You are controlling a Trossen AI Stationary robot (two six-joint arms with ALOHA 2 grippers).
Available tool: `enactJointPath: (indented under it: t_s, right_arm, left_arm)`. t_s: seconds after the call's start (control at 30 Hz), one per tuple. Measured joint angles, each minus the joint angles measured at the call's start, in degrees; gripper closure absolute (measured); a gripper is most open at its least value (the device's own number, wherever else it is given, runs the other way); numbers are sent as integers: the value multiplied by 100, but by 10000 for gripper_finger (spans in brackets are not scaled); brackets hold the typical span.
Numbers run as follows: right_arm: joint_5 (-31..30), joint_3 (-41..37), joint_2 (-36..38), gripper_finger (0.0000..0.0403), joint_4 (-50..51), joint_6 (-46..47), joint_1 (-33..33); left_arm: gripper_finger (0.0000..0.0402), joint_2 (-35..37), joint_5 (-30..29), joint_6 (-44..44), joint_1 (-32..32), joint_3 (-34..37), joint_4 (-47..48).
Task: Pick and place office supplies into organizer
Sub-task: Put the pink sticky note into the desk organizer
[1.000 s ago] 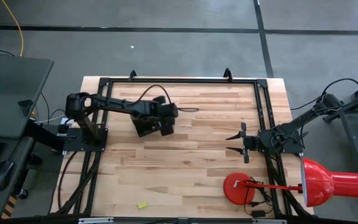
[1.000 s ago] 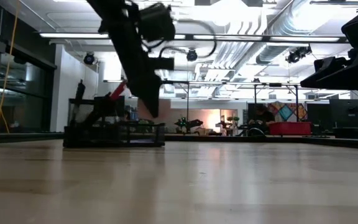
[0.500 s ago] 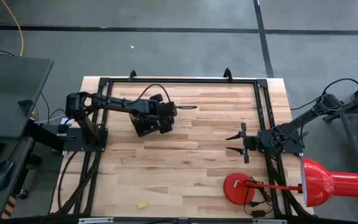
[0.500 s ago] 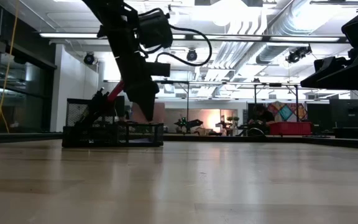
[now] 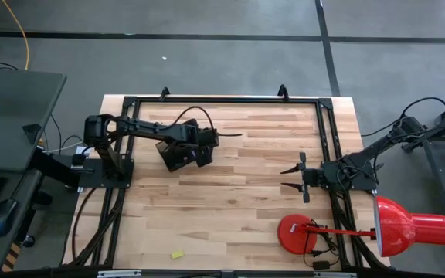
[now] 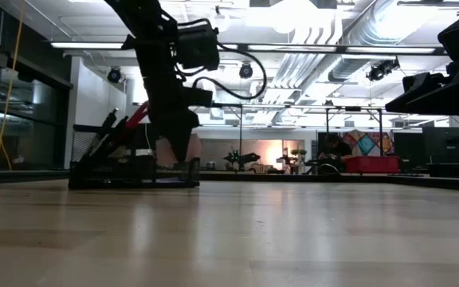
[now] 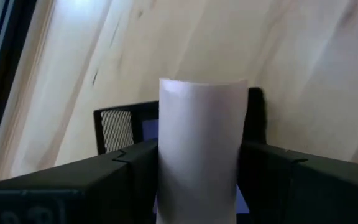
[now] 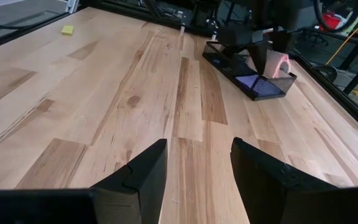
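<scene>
A: Where is the pink pad (image 7: 199, 149) sitting?

B: Upright between the left gripper's (image 7: 199, 186) fingers (image 7: 117, 180), over the organizer (image 5: 174, 156) in the upper left of the high view.

A: And the yellow piece (image 5: 177, 254)?

B: Lying at the lower left edge. The right gripper (image 5: 294, 176) is waiting, parted and empty, centre right, above the lamp (image 5: 396, 228).

Left end effector (image 5: 199, 150) over black organizer (image 5: 174, 157) near the table's (image 5: 230, 208) far-left part. Right end effector (image 5: 294, 177) idle at right edge, fingers apart. Yellow eraser piece (image 5: 177, 254) near front edge. Red lamp (image 5: 361, 228) at front right.
</scene>
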State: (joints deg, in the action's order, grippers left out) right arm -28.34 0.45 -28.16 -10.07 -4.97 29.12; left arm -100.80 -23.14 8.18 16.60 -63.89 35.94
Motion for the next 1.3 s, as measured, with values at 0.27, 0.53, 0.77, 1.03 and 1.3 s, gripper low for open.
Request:
enactJointPath:
  t_s: [0.27, 0.53, 0.77, 1.03, 1.3]
  right_arm:
    - [0, -1, 2, 233, 0, 0, 0]
    - [0, -1, 2, 233, -2, 0, 2]
    - [0, 0, 2, 233, -1, 0, 2]
    - [0, 1, 2, 233, -2, 0, 1]
    - [0, 1, 2, 233, -1, 0, 2]
  left_arm:
    - [192, -17, -67, 343, 41, 2, 42]
    - [150, -18, -109, 602, 68, -8, 101]
    - [121, -21, 58, 665, 74, -196, 331]
    - [92, -26, 66, 970, 66, -300, 1007]
    - [59, -89, 121, 1092, 66, -296, 1186]
